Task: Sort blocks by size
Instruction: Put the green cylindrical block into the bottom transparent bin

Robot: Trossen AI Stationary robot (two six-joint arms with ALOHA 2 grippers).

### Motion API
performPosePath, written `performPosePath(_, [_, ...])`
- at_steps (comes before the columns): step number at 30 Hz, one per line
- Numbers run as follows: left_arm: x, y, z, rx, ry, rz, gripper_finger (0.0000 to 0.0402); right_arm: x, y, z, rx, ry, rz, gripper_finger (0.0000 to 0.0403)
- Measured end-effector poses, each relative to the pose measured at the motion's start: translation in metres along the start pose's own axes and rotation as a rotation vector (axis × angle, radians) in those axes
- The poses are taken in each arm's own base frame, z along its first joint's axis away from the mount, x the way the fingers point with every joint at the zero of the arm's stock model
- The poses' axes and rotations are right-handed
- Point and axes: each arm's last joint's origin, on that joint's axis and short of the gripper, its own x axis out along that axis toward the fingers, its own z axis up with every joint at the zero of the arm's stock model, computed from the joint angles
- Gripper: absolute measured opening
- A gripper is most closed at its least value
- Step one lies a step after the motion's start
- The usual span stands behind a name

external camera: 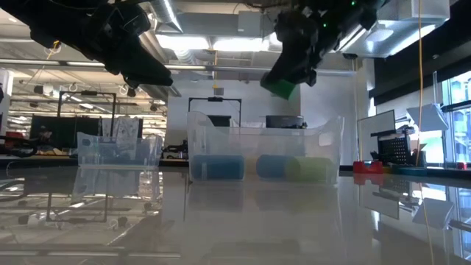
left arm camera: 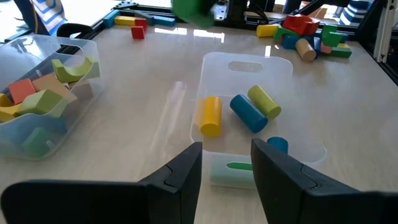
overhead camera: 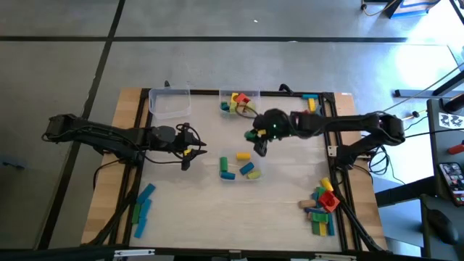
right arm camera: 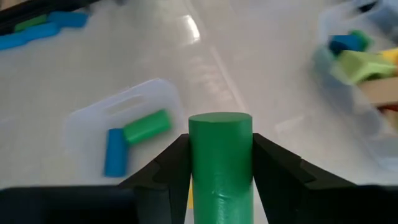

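Note:
My right gripper (overhead camera: 258, 143) is shut on a green cylinder block (right arm camera: 221, 155), held in the air just far of the clear middle tub (overhead camera: 239, 168). The tub holds several cylinder blocks: yellow (left arm camera: 210, 115), blue (left arm camera: 249, 112) and yellow-green (left arm camera: 265, 101). My left gripper (overhead camera: 190, 150) is open and empty, above the table to the left of that tub; its fingers (left arm camera: 180, 177) point right, toward the tub's left side. Loose blocks lie at the near left (overhead camera: 142, 210) and near right (overhead camera: 322, 206). My right gripper pinches the green cylinder's round sides (right arm camera: 199, 163) between its two fingers. The cylinder lies along the fingers, and its flat end (right arm camera: 221, 119) sticks out past the fingertips. The fingers slant downward, and the block (external camera: 280, 87) is lifted clear of table and tub.
A second clear tub (overhead camera: 239, 103) at the far edge holds several mixed blocks. An empty clear tub (overhead camera: 169, 101) stands at the far left. A dark frame (overhead camera: 330, 123) runs around the table. Bare tabletop lies between the middle tub and the near edge.

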Motion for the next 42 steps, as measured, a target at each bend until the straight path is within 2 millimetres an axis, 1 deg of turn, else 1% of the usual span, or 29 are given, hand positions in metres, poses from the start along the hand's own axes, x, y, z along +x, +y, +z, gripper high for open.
performPosePath(3, [0.000,0.000,0.000,-0.001,0.000,0.000,0.0131,0.000,0.015,-0.004,-0.033,0.001,0.004,0.0149])
performPosePath(7, [0.000,0.000,0.000,-0.001,0.000,0.000,0.0131,0.007,0.031,-0.011,-0.071,0.025,0.028,0.0149])
performPosePath(10, [0.000,0.000,0.000,-0.001,0.000,0.000,0.0131,0.016,0.040,-0.017,-0.093,0.051,0.045,0.0149])
performPosePath(15, [0.000,0.000,0.000,-0.002,0.000,0.000,0.0131,0.037,0.049,-0.030,-0.123,0.110,0.029,0.0150])
performPosePath(21, [0.000,0.000,0.000,-0.002,0.001,0.000,0.0131,0.064,0.050,-0.043,-0.130,0.156,0.022,0.0150])
performPosePath(29, [0.000,0.000,0.000,-0.002,0.001,0.000,0.0131,0.089,0.046,-0.060,-0.135,0.247,-0.004,0.0150])
performPosePath(32, [0.000,0.000,0.000,-0.002,0.002,0.000,0.0131,0.094,0.045,-0.064,-0.137,0.265,-0.009,0.0150])
performPosePath(36, [0.000,0.000,0.000,-0.007,0.002,0.000,0.0131,0.095,0.045,-0.065,-0.139,0.262,-0.015,0.0156])
performPosePath(42, [0.000,0.000,0.000,-0.008,0.004,-0.001,0.0131,0.095,0.045,-0.065,-0.139,0.264,-0.019,0.0182])
